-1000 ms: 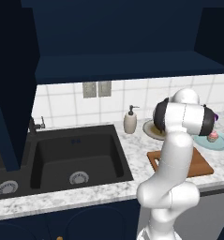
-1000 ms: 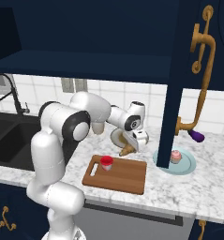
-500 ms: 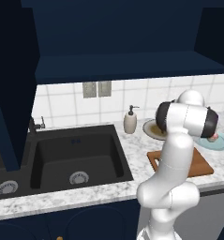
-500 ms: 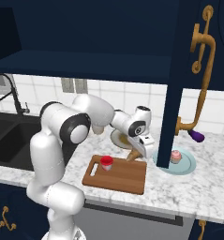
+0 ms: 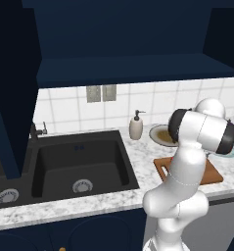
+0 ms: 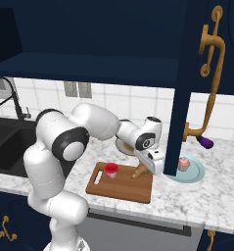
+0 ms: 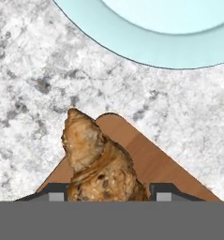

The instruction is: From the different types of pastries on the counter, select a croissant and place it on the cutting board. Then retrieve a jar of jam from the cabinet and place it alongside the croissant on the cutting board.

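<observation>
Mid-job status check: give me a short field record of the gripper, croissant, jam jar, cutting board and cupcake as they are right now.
gripper: shut on the croissant, low over the board's right end
croissant: between the fingertips, over a corner of the board
jam jar: upright on the board's left part
cutting board: on the counter, beside the sink
cupcake: on the pale blue plate, right of the board

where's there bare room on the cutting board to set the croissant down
The cutting board is bare across its middle and near edge, between the jam jar at its left and the croissant in the pincer at its right corner. Past that corner it is crowded: the cupcake on its blue plate.
</observation>
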